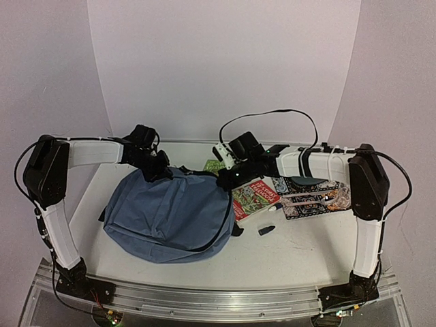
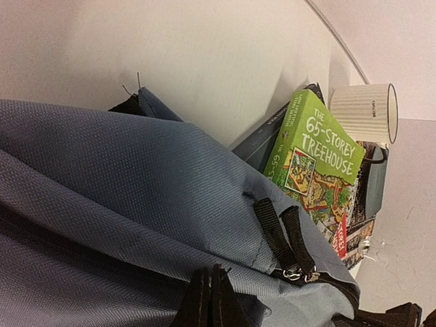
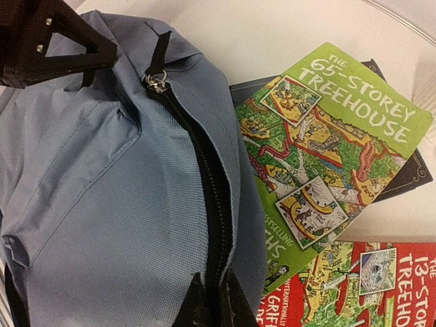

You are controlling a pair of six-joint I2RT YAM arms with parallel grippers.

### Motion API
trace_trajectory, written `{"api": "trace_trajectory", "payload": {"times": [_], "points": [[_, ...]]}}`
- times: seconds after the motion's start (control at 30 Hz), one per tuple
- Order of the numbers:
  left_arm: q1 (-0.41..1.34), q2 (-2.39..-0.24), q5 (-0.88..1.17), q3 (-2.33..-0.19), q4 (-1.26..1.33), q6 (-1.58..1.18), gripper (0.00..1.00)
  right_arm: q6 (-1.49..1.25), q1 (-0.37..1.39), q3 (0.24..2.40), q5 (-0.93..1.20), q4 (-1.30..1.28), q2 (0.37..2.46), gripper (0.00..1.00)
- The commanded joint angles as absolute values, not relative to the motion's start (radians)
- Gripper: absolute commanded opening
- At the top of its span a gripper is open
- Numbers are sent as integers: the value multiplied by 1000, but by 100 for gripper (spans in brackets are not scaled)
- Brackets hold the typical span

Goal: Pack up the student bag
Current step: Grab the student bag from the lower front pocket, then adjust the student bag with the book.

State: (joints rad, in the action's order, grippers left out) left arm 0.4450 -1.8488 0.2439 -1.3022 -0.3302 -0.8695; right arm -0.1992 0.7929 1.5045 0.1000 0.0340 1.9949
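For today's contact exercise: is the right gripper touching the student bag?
Touching. The right wrist view shows the right gripper shut on the student bag, its zipper edge pinched between the jaws.

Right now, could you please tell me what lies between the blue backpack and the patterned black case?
A red book lies between the backpack and the case; the top view shows it.

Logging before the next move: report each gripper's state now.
Left gripper: closed, pinching the backpack fabric.
Right gripper: closed on the backpack at its zipper.
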Motion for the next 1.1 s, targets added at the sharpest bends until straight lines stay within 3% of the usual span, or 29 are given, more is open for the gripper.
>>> {"api": "trace_trajectory", "payload": {"times": [0.0, 0.47, 0.63, 1.07], "points": [[446, -1792, 266, -1280, -291, -884, 0, -246, 786, 1490, 5, 51, 1936, 0], [457, -1521, 360, -999, -300, -816, 0, -481, 712, 1427, -144, 50, 1894, 0], [465, -1467, 362, -971, -304, -788, 0, -474, 713, 1448, -69, 49, 1917, 0], [581, -1657, 229, -1268, -288, -676, 0, -303, 722, 1389, 204, 63, 1803, 0]]}}
